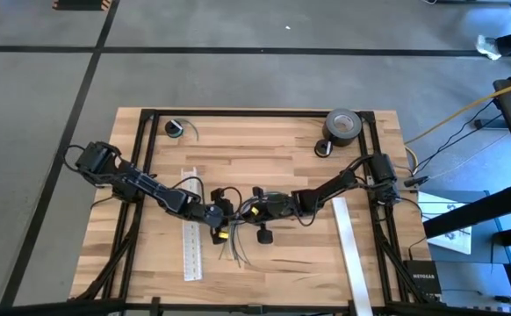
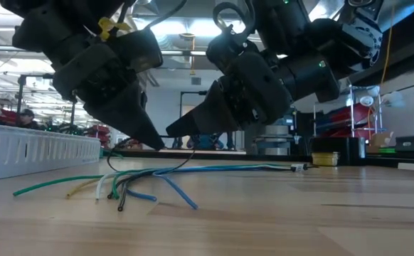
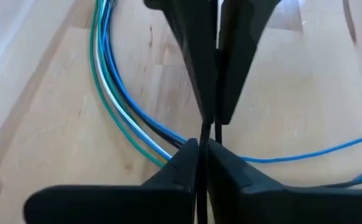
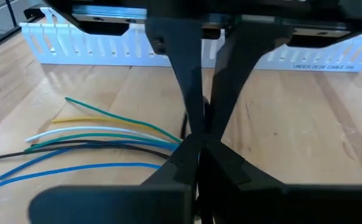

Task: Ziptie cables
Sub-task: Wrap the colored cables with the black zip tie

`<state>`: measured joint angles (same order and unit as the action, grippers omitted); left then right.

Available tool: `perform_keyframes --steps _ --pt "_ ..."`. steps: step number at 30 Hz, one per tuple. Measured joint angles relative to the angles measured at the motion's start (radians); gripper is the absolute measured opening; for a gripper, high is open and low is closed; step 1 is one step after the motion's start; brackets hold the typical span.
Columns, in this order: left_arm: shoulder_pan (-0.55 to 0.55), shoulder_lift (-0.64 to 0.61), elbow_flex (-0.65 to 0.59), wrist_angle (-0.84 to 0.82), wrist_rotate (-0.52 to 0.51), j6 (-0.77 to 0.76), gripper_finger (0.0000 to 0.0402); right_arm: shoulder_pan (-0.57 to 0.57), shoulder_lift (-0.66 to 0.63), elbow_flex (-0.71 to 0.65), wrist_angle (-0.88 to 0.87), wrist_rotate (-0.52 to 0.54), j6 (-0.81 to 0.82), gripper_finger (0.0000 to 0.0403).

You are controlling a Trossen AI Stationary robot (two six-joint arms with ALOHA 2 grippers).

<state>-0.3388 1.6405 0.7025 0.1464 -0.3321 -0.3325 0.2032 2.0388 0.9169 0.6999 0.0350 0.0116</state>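
Observation:
The cables (image 2: 193,169) lie loose on the wooden table (image 1: 264,167) near its middle: thin blue, green, white, yellow and black wires, fanned out at their near ends (image 1: 233,250). Just above them my left gripper (image 3: 199,148) and my right gripper (image 4: 198,146) meet tip to tip, both shut. A very thin black ziptie (image 3: 204,134) runs between the two pairs of fingertips. In the low view my left gripper (image 2: 157,144) slants down from the left, and my right gripper (image 2: 170,134) from the right. My left gripper pinches the thin black ziptie (image 3: 202,142) between its two fingertips, slanting down from the table's left. The strip runs back between the fingers, along them. It is held above the cables. My right gripper is shut on the black ziptie (image 3: 218,130) at its fingertips, coming almost level from the table's right. The fingers themselves hide which part of the strip they have.
A long white slotted strip (image 1: 191,224) lies left of the grippers and a plain one to the right. A roll of dark tape (image 1: 343,127) and a small coil (image 1: 176,129) sit at the far edge. A person's shoe (image 1: 491,46) shows beyond the table.

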Motion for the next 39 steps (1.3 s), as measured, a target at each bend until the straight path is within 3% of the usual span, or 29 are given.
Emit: perform_keyframes --steps 5,10,17,22,24,28,33,36,39 --pt "0.000 0.000 0.000 -0.005 -0.001 0.008 0.0002 -0.001 -0.011 0.000 -0.016 -0.001 0.016 0.0028" --pt "-0.002 0.000 0.000 -0.006 -0.003 0.022 0.0000 -0.001 -0.083 0.001 -0.083 0.051 0.035 0.0079" --pt "-0.002 0.000 0.000 -0.008 -0.002 0.013 0.0000 -0.010 -0.312 0.002 -0.425 0.085 0.034 0.0161" --pt "-0.002 0.000 0.000 -0.004 -0.002 0.010 0.0000 -0.013 -0.494 0.001 -0.768 0.086 0.089 0.0186" --pt "-0.002 0.000 0.000 -0.004 -0.001 0.007 0.0000 -0.005 -0.533 -0.014 -0.819 0.085 0.159 0.0188" --pt "-0.002 0.000 0.000 -0.004 -0.001 0.006 0.0000 0.052 -0.542 -0.126 -0.739 0.088 0.286 0.0188" --pt "-0.002 0.000 0.000 0.001 -0.001 0.009 0.0000 0.128 -0.445 -0.305 -0.341 0.165 0.374 0.0188" --pt "-0.002 0.000 0.000 0.002 -0.001 0.015 0.0000 0.130 -0.361 -0.316 -0.164 0.201 0.369 0.0188" --pt "-0.001 0.000 0.000 0.002 -0.001 0.015 0.0000 0.130 -0.253 -0.267 -0.176 0.203 0.308 0.0188"
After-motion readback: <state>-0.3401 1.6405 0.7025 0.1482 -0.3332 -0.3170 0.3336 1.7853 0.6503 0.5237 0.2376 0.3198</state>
